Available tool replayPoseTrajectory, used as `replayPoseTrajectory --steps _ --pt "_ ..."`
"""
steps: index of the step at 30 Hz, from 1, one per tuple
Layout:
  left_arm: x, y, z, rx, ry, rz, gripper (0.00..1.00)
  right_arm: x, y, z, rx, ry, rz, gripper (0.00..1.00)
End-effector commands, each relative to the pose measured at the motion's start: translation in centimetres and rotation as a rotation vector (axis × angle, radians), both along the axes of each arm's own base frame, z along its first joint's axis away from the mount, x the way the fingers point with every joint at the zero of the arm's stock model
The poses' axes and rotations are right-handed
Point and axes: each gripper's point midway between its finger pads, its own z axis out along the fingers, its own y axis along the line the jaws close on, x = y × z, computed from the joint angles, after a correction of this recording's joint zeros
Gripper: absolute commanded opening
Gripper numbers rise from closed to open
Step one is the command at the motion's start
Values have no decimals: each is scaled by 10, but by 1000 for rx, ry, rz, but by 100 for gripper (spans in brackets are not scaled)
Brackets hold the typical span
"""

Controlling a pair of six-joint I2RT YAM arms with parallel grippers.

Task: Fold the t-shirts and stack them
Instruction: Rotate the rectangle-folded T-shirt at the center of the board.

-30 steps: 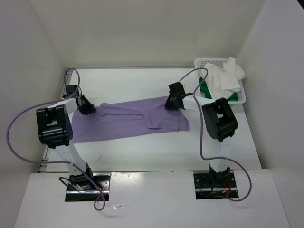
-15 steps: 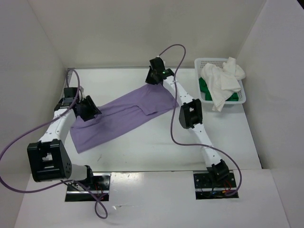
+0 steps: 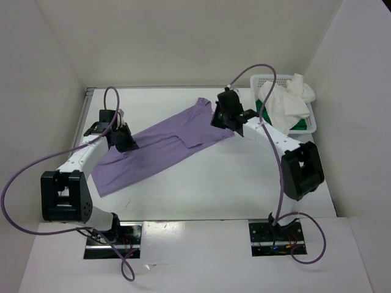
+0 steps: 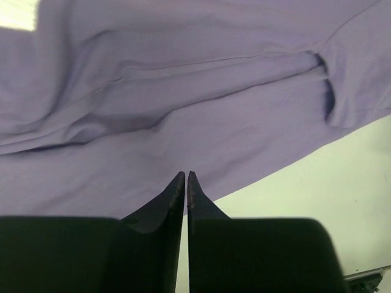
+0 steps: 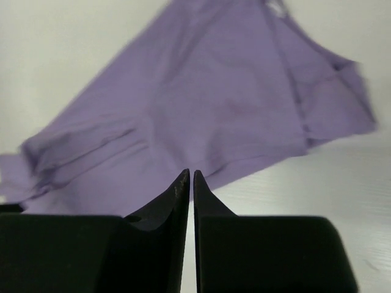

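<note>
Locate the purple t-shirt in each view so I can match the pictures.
Top external: the purple t-shirt lies spread diagonally across the middle of the table.
Left wrist: the purple t-shirt fills the upper part of the picture.
Right wrist: the purple t-shirt spans the centre, slanting up to the right.
Shared landmark: the white table, bare along the shirt's edge, at lower right in both wrist views.

Lavender shirt (image 3: 160,146) swung from level to diagonal — right end effector (image 3: 220,119) moved back.
</note>
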Motion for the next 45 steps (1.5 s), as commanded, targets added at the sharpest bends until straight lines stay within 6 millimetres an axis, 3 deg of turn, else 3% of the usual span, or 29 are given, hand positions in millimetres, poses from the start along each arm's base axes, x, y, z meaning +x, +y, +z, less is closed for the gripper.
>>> replayPoseTrajectory --steps 1,3,5,6,12,13,16,17,19,20,22,23,24,25,26,29,30,31,33,34,35,36,37,39,40,41,42,43,45 --pt "29 -13 31 -8 -124 -25 7 5 -28 -82 -93 101 -70 8" --pt "35 -17 36 -8 -137 -35 4 6 -32 -108 -109 150 -72 7" --pt "35 -22 40 -19 -140 -51 4 17 -31 -115 -115 147 -74 5" --pt "34 -24 41 -23 -142 -66 4 21 -35 -131 -130 177 -84 5" --pt "30 -31 46 -40 -141 -89 6 41 -32 -154 -141 201 -95 4" --pt "28 -33 45 -51 -132 -97 7 43 -31 -172 -155 228 -94 4" --pt "29 -38 55 -75 -145 -116 8 69 -13 -178 -128 221 -74 4" --pt "31 -38 57 -75 -141 -116 10 95 0 -184 -113 207 -67 4" --pt "30 -43 61 -68 -139 -128 10 110 16 -193 -101 258 -34 4" --pt "33 -43 66 -68 -151 -128 11 143 32 -184 -74 201 -33 4" --pt "31 -43 65 -68 -142 -128 11 155 39 -177 -72 213 -27 4" --pt "30 -47 67 -69 -141 -137 12 181 51 -125 -21 106 -26 4" --pt "32 -47 70 -69 -150 -137 12 180 57 -133 -28 120 -17 4" --pt "34 -47 74 -69 -160 -138 14 173 54 -126 -48 145 -11 4" --pt "36 -47 74 -63 -161 -145 14 179 58 -86 -10 81 -2 11" --pt "47 -55 88 -86 -196 -162 16 145 63 -71 -71 139 53 23" --pt "50 -57 94 -101 -214 -163 18 134 67 -40 -72 112 79 23" --pt "52 -57 96 -101 -226 -163 18 112 77 -54 -138 157 115 23" --pt "54 -59 101 -108 -237 -170 20 93 88 -45 -174 140 124 17" --pt "53 -59 104 -108 -246 -170 20 77 91 35 -97 3 137 17" --pt "52 -59 109 -108 -258 -171 17 65 93 -3 -65 11 133 18" --pt "49 -59 107 -108 -254 -171 12 50 87 14 14 -6 137 19" --pt "46 -56 97 -98 -233 -161 10 14 65 25 64 7 135 20" --pt "37 -54 102 -83 -253 -164 8 -10 58 42 145 -44 147 22" --pt "33 -53 98 -83 -244 -164 7 -37 56 15 123 5 161 23" --pt "23 -54 91 -90 -230 -169 6 -56 61 27 148 -18 187 23" --pt "21 -55 91 -98 -234 -161 6 -76 84 25 197 -12 205 23" --pt "19 -54 93 -98 -246 -161 6 -94 93 0 214 42 222 23" --pt "12 -52 108 -95 -280 -145 6 -130 137 -15 305 106 268 23"
